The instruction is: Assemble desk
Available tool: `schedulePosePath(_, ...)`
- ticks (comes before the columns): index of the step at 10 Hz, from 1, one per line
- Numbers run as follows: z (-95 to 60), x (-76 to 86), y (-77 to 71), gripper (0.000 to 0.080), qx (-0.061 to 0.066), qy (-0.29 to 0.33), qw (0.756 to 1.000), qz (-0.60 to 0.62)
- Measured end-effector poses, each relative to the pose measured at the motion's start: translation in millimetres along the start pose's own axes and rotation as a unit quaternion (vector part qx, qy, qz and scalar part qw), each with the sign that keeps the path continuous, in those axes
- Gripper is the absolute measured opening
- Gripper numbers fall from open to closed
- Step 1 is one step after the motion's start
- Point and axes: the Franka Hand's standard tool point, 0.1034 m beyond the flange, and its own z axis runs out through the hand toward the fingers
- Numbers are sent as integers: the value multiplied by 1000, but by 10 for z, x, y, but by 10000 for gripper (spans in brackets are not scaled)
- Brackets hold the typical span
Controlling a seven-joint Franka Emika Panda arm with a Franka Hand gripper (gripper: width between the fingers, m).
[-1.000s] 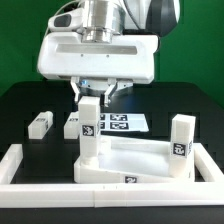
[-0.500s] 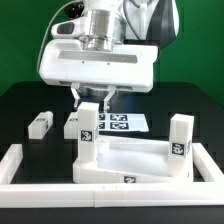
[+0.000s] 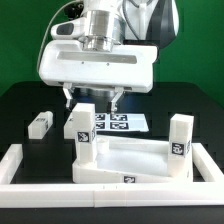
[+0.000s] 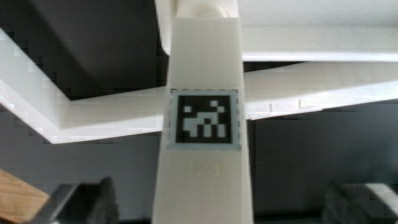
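The white rimmed tabletop (image 3: pixel 128 163) lies inside the border wall. Two white legs stand upright on it, one at its left corner (image 3: pixel 88 132) and one at its right corner (image 3: pixel 181 136), each with a marker tag. My gripper (image 3: pixel 93 98) hangs just above the left leg and is open, its fingertips (image 3: pixel 68 98) wide of the leg's top on both sides. In the wrist view that leg (image 4: pixel 205 110) runs up the middle with a gap to each dark finger (image 4: pixel 80 200), and the gripper (image 4: pixel 222 205) touches nothing. Two more legs (image 3: pixel 40 124) (image 3: pixel 72 126) lie loose on the black table.
A low white border wall (image 3: pixel 100 194) runs along the front and up both sides. The marker board (image 3: pixel 122 124) lies flat behind the tabletop. The two loose legs lie at the exterior view's left, beside the standing leg.
The jaws have spread apart and let go of the left leg, which stays upright on the tabletop. The arm has hardly moved.
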Motion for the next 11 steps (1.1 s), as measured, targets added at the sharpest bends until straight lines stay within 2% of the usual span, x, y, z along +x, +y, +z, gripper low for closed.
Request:
schedulePosePath(1, 1, -1, 0, 629, 0, 0, 1000, 0)
schedulePosePath(6, 5, -8, 0, 650, 0, -3, 1000, 0)
schedulePosePath(7, 17, -3, -16, 649, 8, -42, 999, 7)
schedulePosePath(8, -5, 121, -30, 649, 15, -57, 998, 13)
schedulePosePath(9, 30, 131, 1, 649, 13, -57, 998, 14)
schedulePosePath(10, 54, 105, 31, 649, 11, -62, 998, 16)
schedulePosePath(11, 90, 25, 17, 649, 19, -114, 993, 21)
